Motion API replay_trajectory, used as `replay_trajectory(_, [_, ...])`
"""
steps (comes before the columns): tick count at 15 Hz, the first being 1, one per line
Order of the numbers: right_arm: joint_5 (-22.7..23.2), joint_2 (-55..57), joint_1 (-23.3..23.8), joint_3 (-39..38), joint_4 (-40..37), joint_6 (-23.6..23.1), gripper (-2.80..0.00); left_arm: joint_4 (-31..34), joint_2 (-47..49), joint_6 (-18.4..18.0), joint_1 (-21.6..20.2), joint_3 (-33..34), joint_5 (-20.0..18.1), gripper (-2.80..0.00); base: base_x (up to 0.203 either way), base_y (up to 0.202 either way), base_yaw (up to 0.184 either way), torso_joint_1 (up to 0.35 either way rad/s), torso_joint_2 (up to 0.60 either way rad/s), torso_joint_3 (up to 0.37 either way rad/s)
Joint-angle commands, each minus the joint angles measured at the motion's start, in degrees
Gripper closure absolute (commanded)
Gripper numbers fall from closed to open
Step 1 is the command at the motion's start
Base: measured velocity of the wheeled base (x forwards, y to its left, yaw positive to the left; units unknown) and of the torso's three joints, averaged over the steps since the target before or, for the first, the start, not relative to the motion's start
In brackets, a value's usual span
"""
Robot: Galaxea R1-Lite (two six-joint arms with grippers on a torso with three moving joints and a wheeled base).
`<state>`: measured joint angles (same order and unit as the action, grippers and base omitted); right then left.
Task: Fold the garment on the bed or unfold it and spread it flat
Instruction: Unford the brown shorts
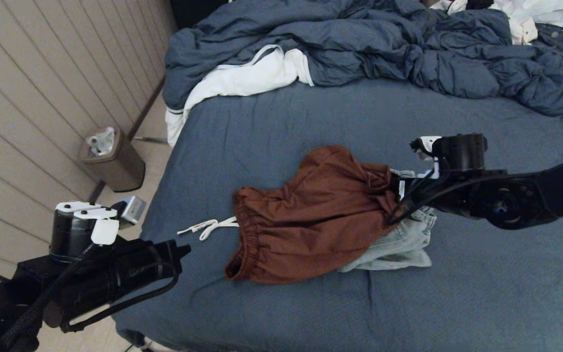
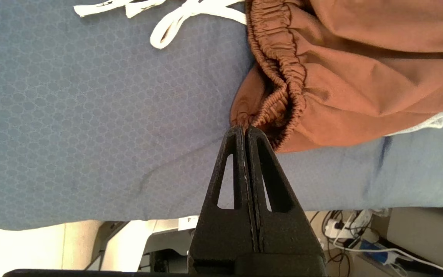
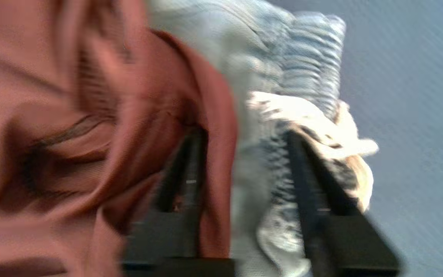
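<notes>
Shorts [image 1: 311, 215], rust-brown, soft and floppy, lie mid-bed [image 1: 311, 122] over pale denim [image 1: 399, 244]. Our right gripper [image 3: 240, 184], jaws apart, straddles their bunched edge; our left gripper [image 2: 245, 132], jaws together, points at the elastic waistband [image 2: 283, 80], the firmest hold.

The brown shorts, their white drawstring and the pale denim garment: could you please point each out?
brown shorts [image 1: 311, 220]: head view, middle of the fabric.
white drawstring [image 1: 208, 227]: head view, loop lying on the sheet.
pale denim garment [image 1: 401, 247]: head view, part showing beside the shorts.

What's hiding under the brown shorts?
A pale denim garment pokes out from under the brown shorts near the right gripper. How far it reaches beneath them is covered.
</notes>
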<state>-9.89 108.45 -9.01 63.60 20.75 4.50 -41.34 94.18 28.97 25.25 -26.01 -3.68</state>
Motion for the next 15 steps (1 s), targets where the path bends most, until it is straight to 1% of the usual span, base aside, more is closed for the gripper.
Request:
replay_trajectory(1, [0.3,-2.1,0.4,0.5,0.1,0.2,-2.80,-0.2,0.0,0.2,0.0,0.0,0.0,0.00,0.000,0.000,0.000,0.000,0.00,0.000])
replay_trajectory(3, [0.7,-5.0,1.4,1.5,0.1,0.3,-2.80,-0.6,-0.1,0.1,0.0,0.0,0.3,0.00,0.000,0.000,0.000,0.000,0.00,0.000])
replay_trajectory(6, [1.9,-8.9,1.1,5.2,-0.6,0.2,-2.80,-2.2,-1.1,0.0,0.0,0.2,0.7,0.00,0.000,0.000,0.000,0.000,0.00,0.000])
replay_trajectory(7, [1.8,-9.4,0.5,6.7,-0.8,0.2,0.00,-2.2,-1.2,0.0,-0.1,0.2,0.7,0.00,0.000,0.000,0.000,0.000,0.00,0.000])
replay_trajectory(9, [1.7,-9.4,-2.0,8.4,-1.2,0.2,0.00,-2.2,-1.2,0.0,0.0,0.2,0.7,0.00,0.000,0.000,0.000,0.000,0.00,0.000])
replay_trajectory(12, [1.7,-6.2,-10.0,12.6,-5.6,0.2,0.00,-2.2,-1.1,0.0,0.0,0.1,0.7,0.00,0.000,0.000,0.000,0.000,0.00,0.000])
replay_trajectory(15, [1.4,0.5,-17.1,16.5,-6.6,0.3,0.00,-2.2,-0.6,0.0,-0.1,-0.1,0.7,0.00,0.000,0.000,0.000,0.000,0.00,0.000])
